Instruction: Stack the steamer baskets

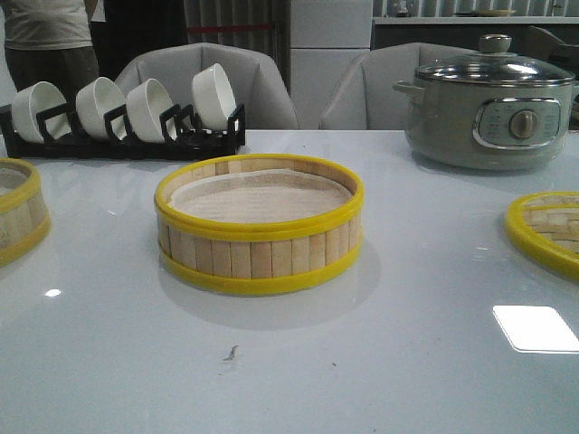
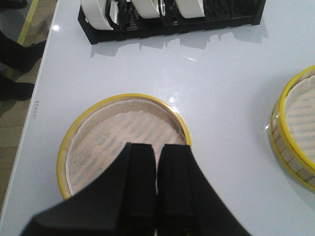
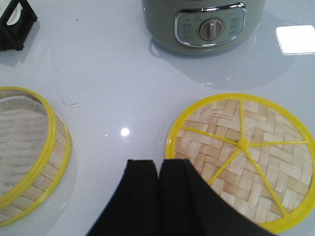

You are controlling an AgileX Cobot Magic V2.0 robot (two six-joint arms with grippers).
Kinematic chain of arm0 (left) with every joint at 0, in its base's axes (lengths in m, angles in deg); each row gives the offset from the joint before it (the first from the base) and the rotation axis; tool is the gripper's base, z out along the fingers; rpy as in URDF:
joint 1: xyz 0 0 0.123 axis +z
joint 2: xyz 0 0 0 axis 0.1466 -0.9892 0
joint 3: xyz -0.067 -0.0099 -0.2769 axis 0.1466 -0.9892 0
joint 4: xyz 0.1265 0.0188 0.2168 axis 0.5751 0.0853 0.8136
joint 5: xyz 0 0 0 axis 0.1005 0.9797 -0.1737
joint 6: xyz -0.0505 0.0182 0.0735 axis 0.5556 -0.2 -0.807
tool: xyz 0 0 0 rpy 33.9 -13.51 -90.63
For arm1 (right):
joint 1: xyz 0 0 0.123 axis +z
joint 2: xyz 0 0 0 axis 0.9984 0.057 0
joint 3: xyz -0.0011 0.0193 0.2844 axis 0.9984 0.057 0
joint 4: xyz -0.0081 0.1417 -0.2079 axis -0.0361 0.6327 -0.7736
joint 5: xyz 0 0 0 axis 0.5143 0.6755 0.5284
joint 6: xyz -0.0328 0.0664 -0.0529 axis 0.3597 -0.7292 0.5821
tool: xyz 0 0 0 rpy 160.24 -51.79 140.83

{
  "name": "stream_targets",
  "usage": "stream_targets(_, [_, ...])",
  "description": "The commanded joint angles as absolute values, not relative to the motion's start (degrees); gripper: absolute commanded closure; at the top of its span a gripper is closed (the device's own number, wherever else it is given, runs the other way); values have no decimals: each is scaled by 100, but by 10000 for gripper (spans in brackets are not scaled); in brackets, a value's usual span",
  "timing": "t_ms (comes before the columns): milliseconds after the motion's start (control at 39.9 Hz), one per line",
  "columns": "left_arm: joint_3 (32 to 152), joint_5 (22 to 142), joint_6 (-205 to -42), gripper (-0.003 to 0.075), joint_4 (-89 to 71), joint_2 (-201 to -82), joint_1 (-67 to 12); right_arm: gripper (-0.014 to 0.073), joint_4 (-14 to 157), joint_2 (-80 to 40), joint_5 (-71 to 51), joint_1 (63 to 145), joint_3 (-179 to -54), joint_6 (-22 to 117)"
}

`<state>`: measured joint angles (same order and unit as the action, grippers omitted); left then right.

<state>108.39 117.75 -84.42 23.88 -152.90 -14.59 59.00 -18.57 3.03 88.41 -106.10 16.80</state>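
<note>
On the cooker: dial markings (seemingly illegible).

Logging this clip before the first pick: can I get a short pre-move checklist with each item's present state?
1. Centre slatted bamboo steamer basket with yellow rims upright, nothing on it: ok.
2. Second yellow-rimmed bamboo basket at the table's left lined, empty, directly below the left tool: ok.
3. Left tool open for a grasp: not ok, fingers shut together.
4. Right tool open: not ok, also shut.
5. Flat woven bamboo lid with yellow rim clear of both baskets: ok, lying apart on the right.
6. Black rack of white bowls and grey-green electric pot out of the way: ok, at the table's back.
</note>
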Motion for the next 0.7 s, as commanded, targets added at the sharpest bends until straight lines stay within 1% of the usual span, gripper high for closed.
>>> stream_targets(0, [11049, 11363, -8422, 625, 2337, -15177, -1496, 538, 5833, -1901, -264, 8853, -10831, 1682])
stream_targets(176, [11049, 11375, -8422, 625, 2253, -15177, -1496, 538, 5879, -1917, -456, 8853, -10831, 1682])
stream_targets(351, [11049, 11375, -8422, 625, 2078, -15177, -1496, 531, 5924, -1914, -268, 8853, -10831, 1677])
stream_targets(376, [11049, 11375, -8379, 625, 2061, -15177, -1496, 510, 5944, -1914, -230, 8853, -10831, 1677])
stream_targets(427, [11049, 11362, -8379, 622, 2036, -15177, -1496, 434, 5986, -1914, -111, 8853, -10852, 1677])
stream_targets(477, [11049, 11375, -8411, 610, 1985, -15177, -1496, 319, 5986, -1908, 71, 8853, -10900, 1683])
stream_targets(502, [11049, 11375, -8431, 597, 1962, -15177, -1496, 246, 5986, -1908, 124, 8853, -10912, 1683])
stream_targets(527, [11049, 11375, -8427, 573, 1964, -15189, -1496, 192, 5986, -1908, 149, 8853, -10918, 1683])
stream_targets(552, [11049, 11375, -8427, 540, 1964, -15189, -1496, 115, 5986, -1908, 140, 8853, -10918, 1683])
stream_targets(602, [11049, 11362, -8427, 460, 1964, -15238, -1496, 50, 5986, -1908, 119, 8853, -10929, 1683])
stream_targets(677, [11049, 11337, -8436, 302, 1964, -15348, -1496, 46, 5986, -1908, 45, 8853, -10935, 1683])
